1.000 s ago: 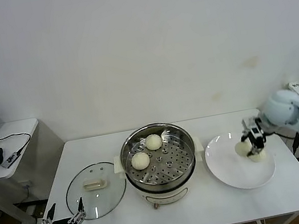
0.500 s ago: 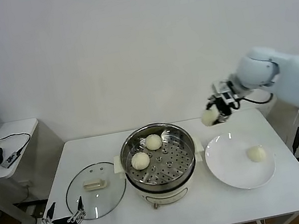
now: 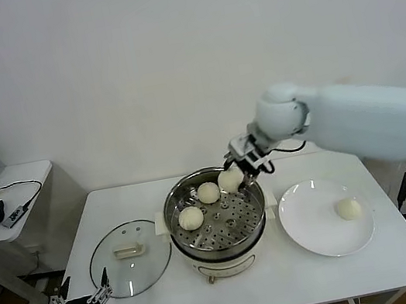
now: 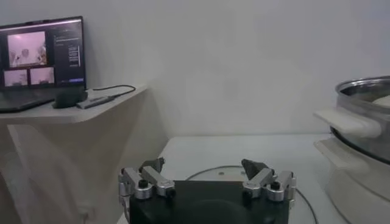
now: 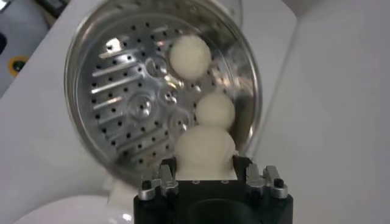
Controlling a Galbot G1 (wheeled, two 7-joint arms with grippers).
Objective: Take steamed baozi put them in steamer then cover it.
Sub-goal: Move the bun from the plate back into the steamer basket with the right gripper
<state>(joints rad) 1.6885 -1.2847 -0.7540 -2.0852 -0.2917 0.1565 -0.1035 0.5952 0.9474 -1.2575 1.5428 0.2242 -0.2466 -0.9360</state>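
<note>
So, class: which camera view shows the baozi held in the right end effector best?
The right wrist view: the held baozi sits close, above the steamer. The head view shows it small in the right end effector. The left wrist view misses it.

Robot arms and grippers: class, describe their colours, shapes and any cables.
The right arm is a bulky, smooth pale blue-white shell with rounded joints and a thin black cable near the wrist. Both the right gripper and the left gripper are black-bodied, with silver metal finger mounts and screws.

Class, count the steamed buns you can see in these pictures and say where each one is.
4: two baozi lie on the steamer tray, one is held over it by the right gripper, and one lies on the white plate.
</note>
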